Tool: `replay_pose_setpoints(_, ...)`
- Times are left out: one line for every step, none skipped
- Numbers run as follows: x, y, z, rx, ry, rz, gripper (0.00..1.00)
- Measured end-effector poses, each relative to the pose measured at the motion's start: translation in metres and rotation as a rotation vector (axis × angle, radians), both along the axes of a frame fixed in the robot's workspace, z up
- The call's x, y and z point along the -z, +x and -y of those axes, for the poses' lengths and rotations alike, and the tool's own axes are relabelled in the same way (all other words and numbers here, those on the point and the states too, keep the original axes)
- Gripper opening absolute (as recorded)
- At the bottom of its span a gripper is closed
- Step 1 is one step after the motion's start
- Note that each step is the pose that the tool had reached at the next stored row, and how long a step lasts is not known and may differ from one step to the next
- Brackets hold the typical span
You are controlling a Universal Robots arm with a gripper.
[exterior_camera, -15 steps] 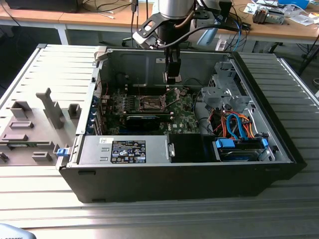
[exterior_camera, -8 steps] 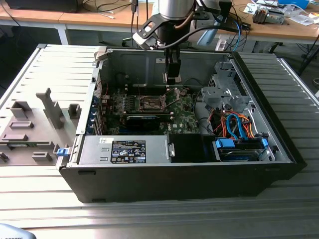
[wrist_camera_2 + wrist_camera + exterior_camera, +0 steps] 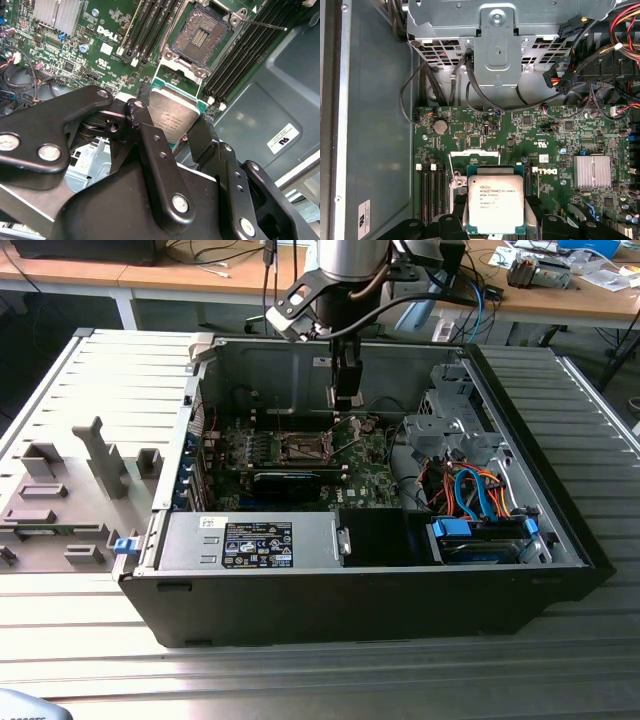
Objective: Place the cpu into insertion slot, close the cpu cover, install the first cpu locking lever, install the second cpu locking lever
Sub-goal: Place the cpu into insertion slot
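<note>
The black gripper (image 3: 169,125) is clamped on the cpu (image 3: 173,116), with one finger on each of two opposite edges of the chip. In the first wrist view, the cpu (image 3: 495,199) lies flat between the fingers (image 3: 451,223), its silver-grey top facing the camera and its green edge showing all round.

The chip is held in the air above the green motherboard (image 3: 102,60), not seated. Just beyond it is the insertion slot (image 3: 200,36), which is uncovered, its dark centre and field of contacts bare. The cpu cover (image 3: 176,71) stands swung up at the slot's edge nearest the chip, between slot and chip. A thin metal locking lever (image 3: 265,24) sticks out from one corner of the slot, raised off the board.

Long black memory slots (image 3: 150,25) run along both sides of the socket. A finned silver heatsink (image 3: 592,172) sits further off on the board.

In the exterior view, the gripper (image 3: 345,390) hangs from the arm into an open black computer case (image 3: 330,600) lying on its side on a ribbed metal table (image 3: 560,660). The insertion slot (image 3: 303,448) is below it on the board. A metal drive cage (image 3: 445,425) with orange and blue cables is at the exterior view's right. A grey fixture (image 3: 70,490) is on the table at its left.
</note>
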State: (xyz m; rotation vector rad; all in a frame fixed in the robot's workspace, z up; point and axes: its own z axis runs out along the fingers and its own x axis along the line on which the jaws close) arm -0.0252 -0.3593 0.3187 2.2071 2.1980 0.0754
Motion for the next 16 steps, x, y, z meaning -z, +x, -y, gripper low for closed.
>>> replay_pose_setpoints(0.0002,-0.0001,0.0,0.0,0.0,0.0,0.54)
replay_pose_setpoints(0.0003,-0.0001,0.0,0.0,0.0,0.0,0.54)
replay_pose_setpoints(0.0005,-0.0003,0.0,0.0,0.0,0.0,0.54)
replay_pose_setpoints(0.0006,-0.0004,0.0,0.0,0.0,0.0,0.54)
replay_pose_setpoints(0.0009,-0.0006,0.0,0.0,0.0,0.0,0.54)
replay_pose_setpoints(0.0012,-0.0007,0.0,0.0,0.0,0.0,0.54)
replay_pose_setpoints(0.0015,-0.0008,0.0,0.0,0.0,0.0,0.54)
replay_pose_setpoints(0.0017,-0.0009,0.0,0.0,0.0,0.0,0.54)
replay_pose_setpoints(0.0019,-0.0009,0.0,0.0,0.0001,0.0,0.54)
replay_pose_setpoints(0.0021,-0.001,0.0,0.0,-0.0001,0.0,0.54)
replay_pose_setpoints(0.0024,-0.0012,0.0,0.0,0.0,-0.0001,0.54)
replay_pose_setpoints(0.0026,-0.0013,0.0,0.0,0.0,0.0,0.54)
replay_pose_setpoints(0.0029,-0.0013,0.0,0.0,0.0001,0.0,0.54)
replay_pose_setpoints(0.0032,-0.0014,0.0,0.0,0.0001,0.0,0.54)
replay_pose_setpoints(0.0035,-0.0017,0.0,0.0,0.0,0.0,0.54)
replay_pose_setpoints(0.0036,-0.0017,0.0,0.0,-0.0001,-0.0001,0.54)
